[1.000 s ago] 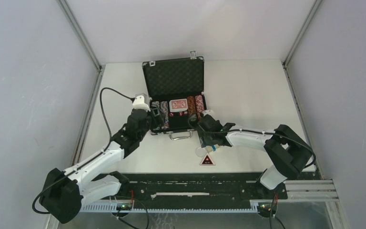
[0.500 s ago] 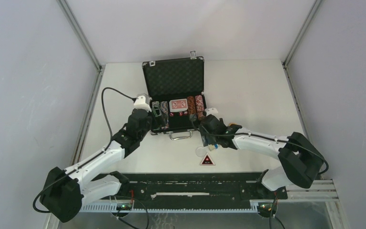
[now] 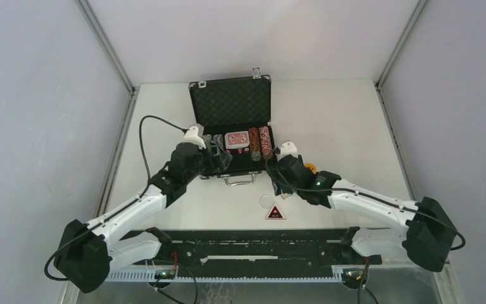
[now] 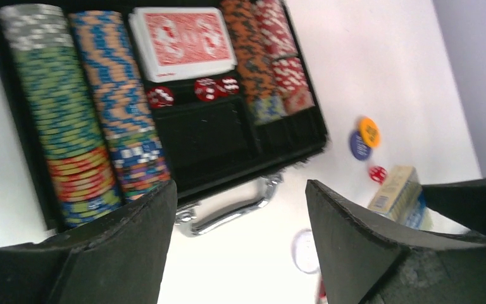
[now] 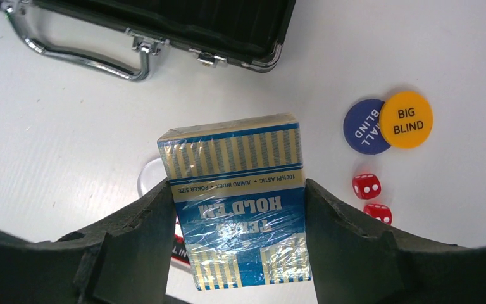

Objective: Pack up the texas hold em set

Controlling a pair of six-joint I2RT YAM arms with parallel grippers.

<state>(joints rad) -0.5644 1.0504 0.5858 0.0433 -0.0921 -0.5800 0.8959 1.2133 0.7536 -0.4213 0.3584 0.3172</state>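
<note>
Widening, our left gripper (image 4: 240, 209) hangs empty above the black silver-trimmed briefcase (image 3: 230, 107); our right gripper (image 5: 237, 190) grips the unopened blue shrink-wrapped card deck (image 5: 237, 218).

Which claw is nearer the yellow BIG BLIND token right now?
Right. The right claw, shut on the blue deck, hangs just left of the BIG BLIND token; the left claw, open, is over the chip rows at the left end of the case.

Both arms reach to frame centre, left gripper (image 4: 240, 190) gaping empty, right gripper (image 3: 278, 182) clamping a blue card deck (image 5: 237, 215).
</note>
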